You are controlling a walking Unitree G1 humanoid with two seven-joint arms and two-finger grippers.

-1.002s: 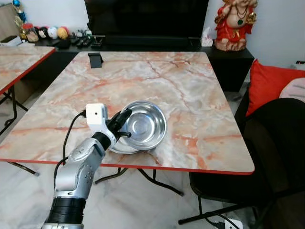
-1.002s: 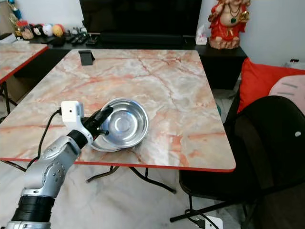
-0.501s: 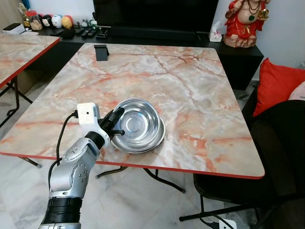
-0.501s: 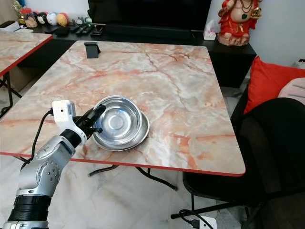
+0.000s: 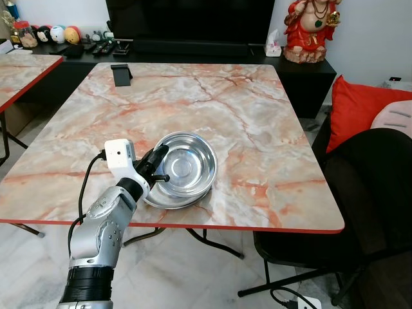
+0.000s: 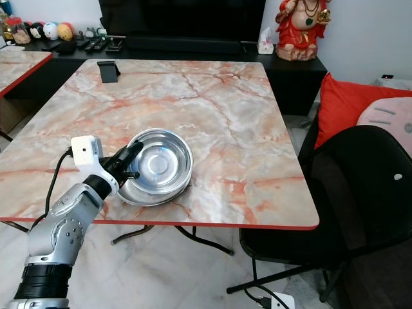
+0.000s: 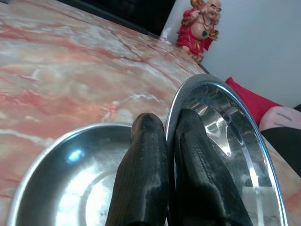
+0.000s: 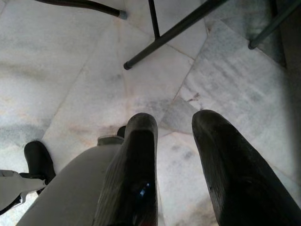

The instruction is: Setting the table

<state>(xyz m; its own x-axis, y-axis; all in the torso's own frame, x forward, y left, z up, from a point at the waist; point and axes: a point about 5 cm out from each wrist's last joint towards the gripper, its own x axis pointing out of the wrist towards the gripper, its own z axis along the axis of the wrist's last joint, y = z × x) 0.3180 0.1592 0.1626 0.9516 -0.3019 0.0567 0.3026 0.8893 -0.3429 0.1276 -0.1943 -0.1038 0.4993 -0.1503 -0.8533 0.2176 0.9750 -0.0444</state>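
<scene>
One steel bowl held above another on marble table [image 5: 257, 122], left claw [image 5: 159, 168] pinching upper rim

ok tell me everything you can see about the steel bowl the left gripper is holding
The bowl is shiny silver metal, round and fairly shallow, with a thin rolled rim and a flat, mirror-like bottom. It is tilted, its left edge raised, above a second steel dish that lies on the marble-patterned table near the front edge. The left gripper has its black fingers pinched on the bowl's left rim, one inside and one outside. It looks empty.
</scene>
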